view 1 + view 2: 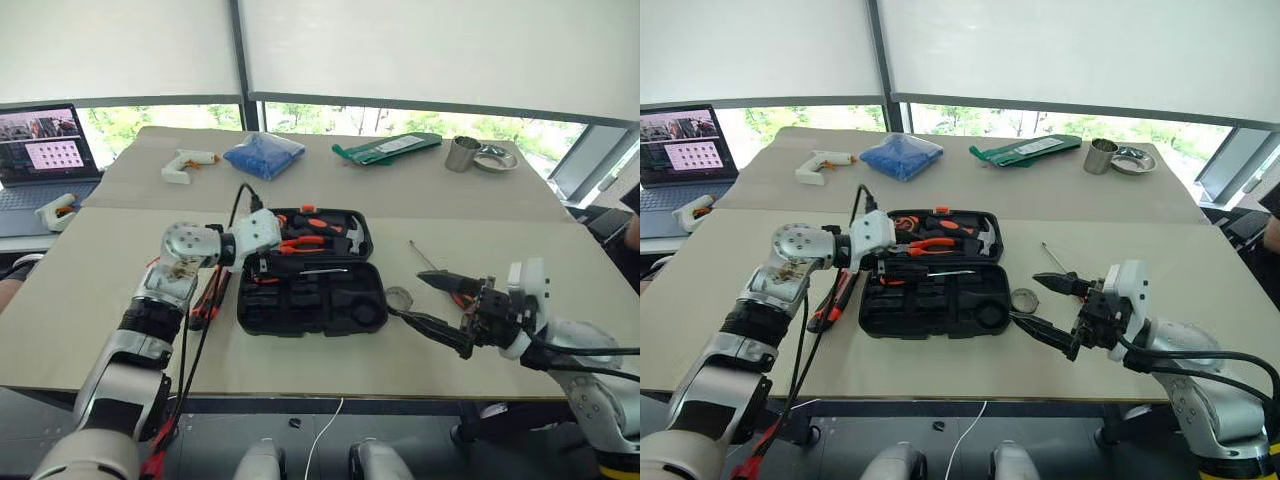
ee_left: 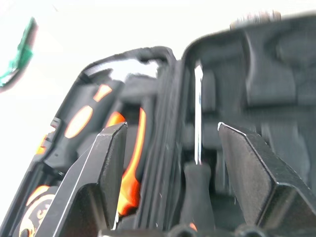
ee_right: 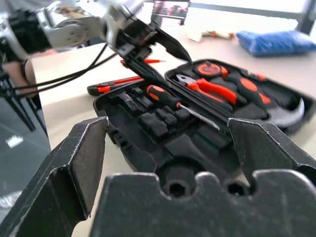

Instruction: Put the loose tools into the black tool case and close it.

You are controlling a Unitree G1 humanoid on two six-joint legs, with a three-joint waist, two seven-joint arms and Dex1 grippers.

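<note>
A black tool case (image 1: 310, 285) lies open and flat near the middle of a pale desk (image 1: 480, 215), its lid half toward the windows and its slotted half toward the robot. The lid half holds orange-handled pliers (image 1: 300, 243) and a hammer (image 1: 352, 238). One screwdriver (image 3: 170, 98) with a black-and-orange handle lies inside the case, along the hinge line between the two halves.

The left tool (image 1: 262, 265) hangs over the case's left end, just above that screwdriver's handle — its two black fingers stand apart with nothing between them. Just beside the case's left edge, more loose tools (image 1: 208, 297) in orange and black lie on the desk.

The right tool (image 1: 1045, 305) hovers off the case's right side, fingers spread wide and empty. A small tape roll (image 1: 1024, 298) sits just beside the case there, and a slim screwdriver (image 1: 1054, 258) lies farther out.
</note>
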